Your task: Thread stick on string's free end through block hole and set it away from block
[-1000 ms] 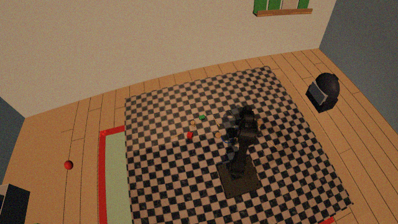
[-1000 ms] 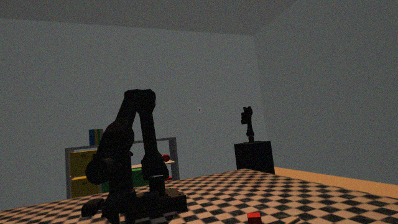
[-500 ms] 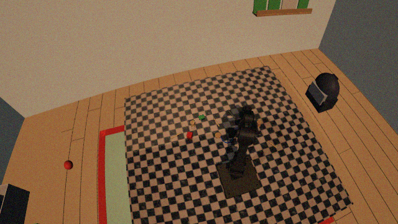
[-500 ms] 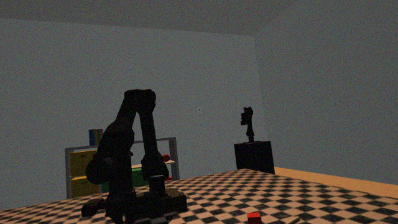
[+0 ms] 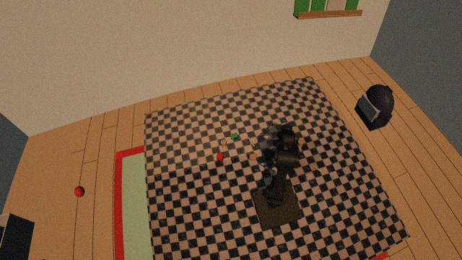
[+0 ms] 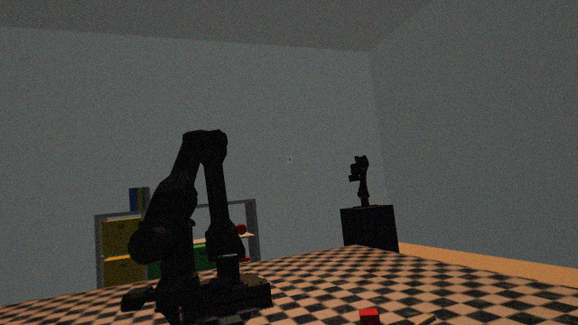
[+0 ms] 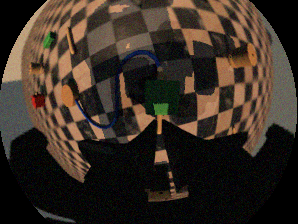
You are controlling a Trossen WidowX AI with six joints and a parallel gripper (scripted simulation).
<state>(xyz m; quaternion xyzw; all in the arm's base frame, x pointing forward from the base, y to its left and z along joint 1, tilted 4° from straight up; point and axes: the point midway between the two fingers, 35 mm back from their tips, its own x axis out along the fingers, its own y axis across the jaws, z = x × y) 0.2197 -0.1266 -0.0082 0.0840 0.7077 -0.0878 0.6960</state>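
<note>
The block (image 7: 162,91) looks green and stands on the checkered table just beyond the fingertips in the wrist view. My gripper (image 7: 159,123) is not holding the stick (image 7: 159,126), whose near end sticks out of the block's side facing me. The blue string (image 7: 118,90) (image 5: 263,165) curves from the round wooden button (image 7: 69,95) (image 5: 253,157) to the block's far side, where a short dark piece, seemingly the stick's other end, shows. The stick's middle is hidden in the block. The arm hides block and fingertips in the top view.
A wooden cylinder (image 7: 244,56) (image 5: 300,142) lies right of the block. To the left are a loose stick (image 7: 70,41) (image 5: 251,141), a green piece (image 7: 49,40) (image 5: 234,136), a small wooden piece (image 7: 36,68) (image 5: 224,142) and a red cube (image 7: 38,100) (image 5: 220,157) (image 6: 369,317).
</note>
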